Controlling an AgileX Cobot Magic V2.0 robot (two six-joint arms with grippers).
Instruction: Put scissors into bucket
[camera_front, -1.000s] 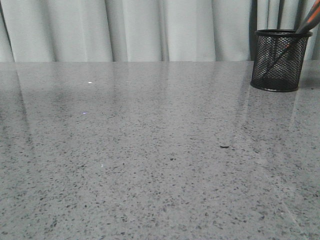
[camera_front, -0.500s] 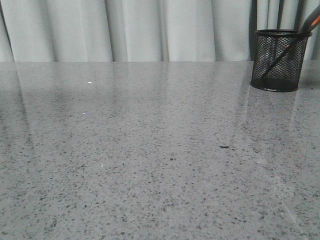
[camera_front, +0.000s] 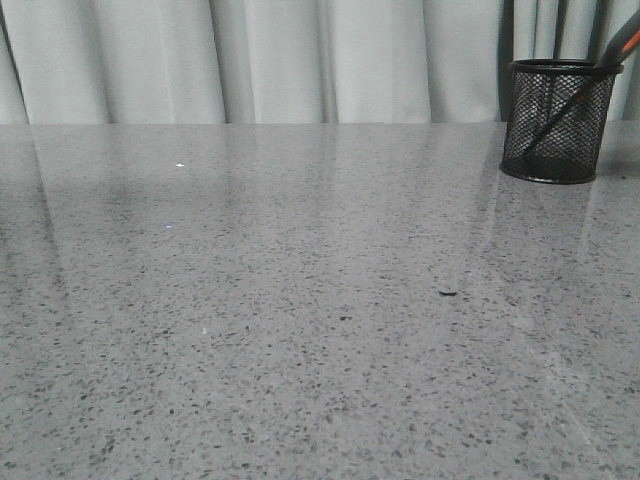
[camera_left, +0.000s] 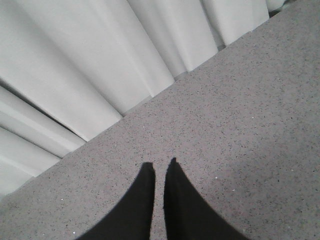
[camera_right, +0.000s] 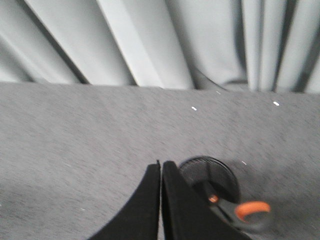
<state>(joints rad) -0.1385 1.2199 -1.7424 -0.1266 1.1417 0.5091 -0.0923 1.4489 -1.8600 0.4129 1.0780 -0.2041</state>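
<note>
The bucket (camera_front: 556, 122), a black wire-mesh cup, stands at the table's far right in the front view. The scissors (camera_front: 626, 47) stand slanted inside it, with the grey and orange handle poking over the rim at the frame's right edge. In the right wrist view I look down into the bucket (camera_right: 200, 170). The scissors (camera_right: 251, 210) lean out of it with one orange-lined loop showing. My right gripper (camera_right: 161, 164) is shut and empty, raised over the table beside the bucket. My left gripper (camera_left: 160, 163) is shut and empty over bare table. Neither gripper shows in the front view.
The grey speckled table (camera_front: 300, 300) runs back to pale curtains (camera_front: 280, 60) along its far edge. The curtains also show behind the table in the left wrist view (camera_left: 75, 75) and the right wrist view (camera_right: 150, 40).
The scissors' handle stood higher over the bucket's rim a second ago and now sits lower, further toward the right edge. The bucket has not moved.
</note>
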